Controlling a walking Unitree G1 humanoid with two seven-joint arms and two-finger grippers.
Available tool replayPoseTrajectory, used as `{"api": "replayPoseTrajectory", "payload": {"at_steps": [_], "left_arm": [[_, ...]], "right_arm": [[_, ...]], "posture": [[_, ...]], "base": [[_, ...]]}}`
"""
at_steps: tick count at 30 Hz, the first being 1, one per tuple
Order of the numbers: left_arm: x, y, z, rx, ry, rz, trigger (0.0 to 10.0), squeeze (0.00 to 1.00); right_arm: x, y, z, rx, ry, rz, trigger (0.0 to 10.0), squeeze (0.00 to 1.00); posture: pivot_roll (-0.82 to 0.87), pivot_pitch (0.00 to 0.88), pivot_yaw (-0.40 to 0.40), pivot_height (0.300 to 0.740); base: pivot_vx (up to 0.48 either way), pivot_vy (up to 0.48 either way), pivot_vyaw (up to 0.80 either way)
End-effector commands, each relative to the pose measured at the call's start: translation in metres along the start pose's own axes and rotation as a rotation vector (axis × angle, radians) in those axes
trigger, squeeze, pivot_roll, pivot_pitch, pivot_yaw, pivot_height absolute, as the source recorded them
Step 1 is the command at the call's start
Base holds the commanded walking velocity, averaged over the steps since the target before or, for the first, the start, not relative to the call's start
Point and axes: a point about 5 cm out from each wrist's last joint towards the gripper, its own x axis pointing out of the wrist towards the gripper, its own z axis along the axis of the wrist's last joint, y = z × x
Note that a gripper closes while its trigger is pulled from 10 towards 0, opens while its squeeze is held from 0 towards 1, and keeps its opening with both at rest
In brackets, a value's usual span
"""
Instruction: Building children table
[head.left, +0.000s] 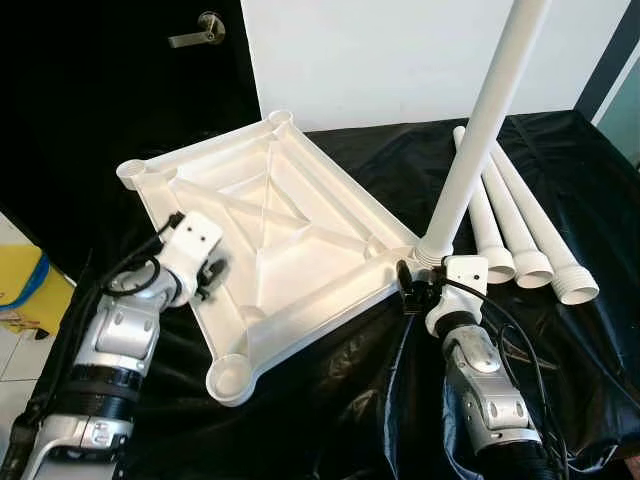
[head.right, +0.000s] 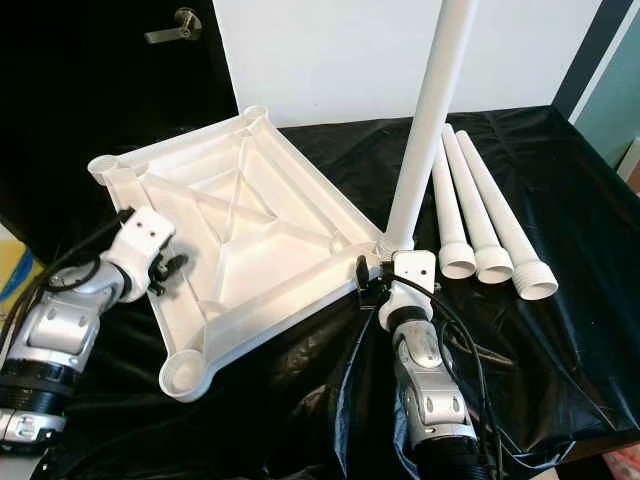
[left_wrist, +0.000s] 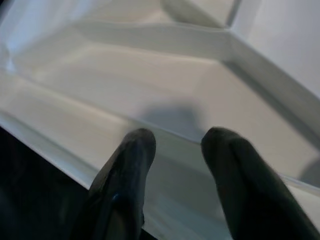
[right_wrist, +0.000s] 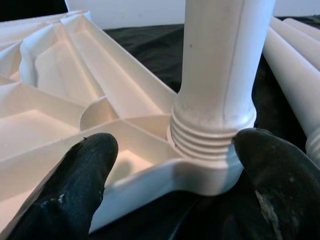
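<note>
Upright, 1 leg (head.left: 487, 120) sits in the tabletop's (head.left: 262, 235) corner socket (right_wrist: 200, 165).

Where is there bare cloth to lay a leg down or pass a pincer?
Bare black cloth lies right of the three loose legs, and more in front of the tabletop, between the arms. It is crowded at the right corner: the standing leg sits in its socket with the open right pincer around it.
</note>
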Motion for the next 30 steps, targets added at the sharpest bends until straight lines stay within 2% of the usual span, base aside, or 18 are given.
{"api": "replayPoseTrajectory", "payload": {"at_steps": [1, 4, 8, 10, 15, 23, 25, 27, 30], "left_arm": [[-0.002, -0.001, -0.010, 0.035, 0.047, 0.079, 10.0, 0.00], [-0.004, -0.012, -0.014, 0.053, 0.046, 0.015, 10.0, 0.00], [-0.007, -0.031, -0.011, 0.034, 0.024, -0.071, 10.0, 0.00], [-0.009, -0.040, -0.009, 0.041, 0.010, -0.102, 10.0, 0.00], [-0.010, -0.048, -0.009, 0.038, 0.007, -0.129, 10.0, 0.00], [-0.011, -0.064, -0.003, 0.036, -0.020, -0.193, 10.0, 0.00], [-0.012, -0.077, 0.005, 0.033, -0.047, -0.244, 10.0, 0.00], [-0.012, -0.082, 0.007, 0.040, -0.056, -0.266, 10.0, 0.00], [-0.013, -0.095, 0.018, 0.016, -0.095, -0.313, 10.0, 0.00]], "right_arm": [[-0.002, 0.003, -0.008, -0.006, 0.046, 0.014, 10.0, 0.00], [-0.002, 0.003, -0.014, -0.002, 0.085, 0.022, 10.0, 0.00], [-0.001, 0.004, -0.017, -0.039, 0.111, 0.032, 10.0, 0.00], [-0.002, 0.001, -0.018, -0.051, 0.117, 0.004, 10.0, 0.00], [-0.004, -0.004, -0.018, -0.048, 0.123, -0.052, 10.0, 0.00], [-0.005, -0.005, -0.031, -0.080, 0.199, -0.114, 10.0, 0.00], [-0.006, -0.002, -0.036, -0.043, 0.226, -0.106, 10.0, 0.00], [-0.006, 0.000, -0.037, -0.040, 0.231, -0.100, 10.0, 0.00], [-0.004, 0.008, -0.045, 0.065, 0.291, -0.029, 10.0, 0.00]], "posture": [[-0.02, 0.039, -0.014, 0.740], [-0.01, 0.041, -0.023, 0.740], [0.01, 0.046, -0.040, 0.740], [0.02, 0.047, -0.049, 0.740], [0.03, 0.054, -0.056, 0.740], [0.03, 0.057, -0.050, 0.740], [0.03, 0.058, -0.046, 0.740], [0.03, 0.058, -0.046, 0.740], [0.02, 0.062, -0.040, 0.740]], "base": [[0.000, 0.000, 0.00], [0.000, 0.000, 0.00], [0.000, 0.000, 0.00], [0.000, 0.000, 0.00], [0.000, 0.000, 0.00], [0.000, 0.000, 0.00], [0.000, 0.000, 0.00], [0.000, 0.000, 0.00], [0.000, 0.000, 0.00]]}}
